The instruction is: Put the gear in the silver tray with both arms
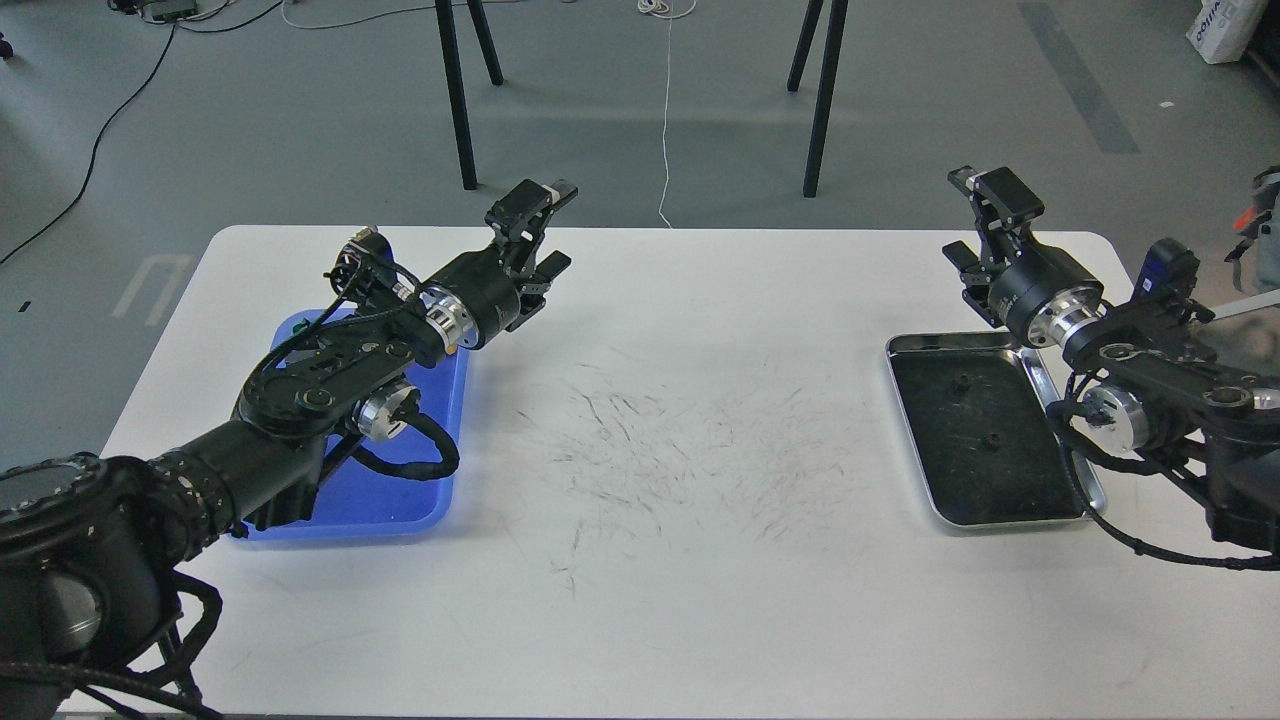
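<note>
One silver tray (985, 435), perhaps two dark gears.

Shiny rectangular metal silver tray (1068, 445), bottom dark and scratched. Glossy blue plastic tray (415, 495). Matt white scuffed tabletop (700, 560). My arms matt black.

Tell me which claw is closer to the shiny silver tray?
The right claw: it hangs open just past the silver tray's far edge. The left claw is open far across the table, by the blue tray.
</note>
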You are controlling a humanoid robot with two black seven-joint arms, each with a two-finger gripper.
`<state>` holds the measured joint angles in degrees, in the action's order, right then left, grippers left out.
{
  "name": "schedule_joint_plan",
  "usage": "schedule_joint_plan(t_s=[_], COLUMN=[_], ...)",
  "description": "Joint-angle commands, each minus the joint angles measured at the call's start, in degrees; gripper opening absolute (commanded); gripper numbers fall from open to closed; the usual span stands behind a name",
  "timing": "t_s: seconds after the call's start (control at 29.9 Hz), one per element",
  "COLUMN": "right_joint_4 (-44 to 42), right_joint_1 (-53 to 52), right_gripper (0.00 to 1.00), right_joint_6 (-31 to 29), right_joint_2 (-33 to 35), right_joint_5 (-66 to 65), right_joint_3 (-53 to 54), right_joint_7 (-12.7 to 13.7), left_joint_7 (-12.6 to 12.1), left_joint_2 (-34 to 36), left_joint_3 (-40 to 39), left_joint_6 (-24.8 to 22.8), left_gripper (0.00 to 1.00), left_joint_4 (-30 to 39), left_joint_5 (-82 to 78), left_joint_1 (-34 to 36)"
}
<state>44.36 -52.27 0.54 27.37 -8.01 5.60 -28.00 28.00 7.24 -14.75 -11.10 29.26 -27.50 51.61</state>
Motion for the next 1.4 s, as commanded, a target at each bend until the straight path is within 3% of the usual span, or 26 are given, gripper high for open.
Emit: schedule_joint_plan(t_s=[0.0,0.13,0.5,1.0,1.37], right_joint_4=[-2.4,-4.4,-3.2,-3.4,-3.4], right_joint_1=[0.2,2.0,5.7,6.3,8.4], right_gripper=[0.99,0.99,0.99,0.99,0.99], right_joint_6=[-1.0,-3.6,-6.2,-8.2,-7.8], right_joint_2=[-3.5,-5.7,-7.7,-8.3,-8.4], right_joint_5=[5.1,11.0,11.6,15.8,16.2], right_joint_3=[3.1,8.0,22.2,25.1,26.0], right_joint_7=[0.0,0.0,0.0,0.0,0.0], left_joint_7=[0.0,0.0,0.0,0.0,0.0], left_joint_2=[0.3,0.4,1.2,3.2,3.4], left_joint_3=[-0.8,-0.8,-0.9,-1.2,-7.9], left_joint_6=[-0.1,0.0,-0.1,-1.6,-1.4], left_gripper=[1.0,1.0,1.0,1.0,1.0], left_joint_4=[0.0,0.0,-0.2,-0.7,-0.6], left_joint_5=[0.4,2.5,8.1,19.6,20.8], left_joint_1=[-0.7,-0.7,-0.9,-1.6,-3.7])
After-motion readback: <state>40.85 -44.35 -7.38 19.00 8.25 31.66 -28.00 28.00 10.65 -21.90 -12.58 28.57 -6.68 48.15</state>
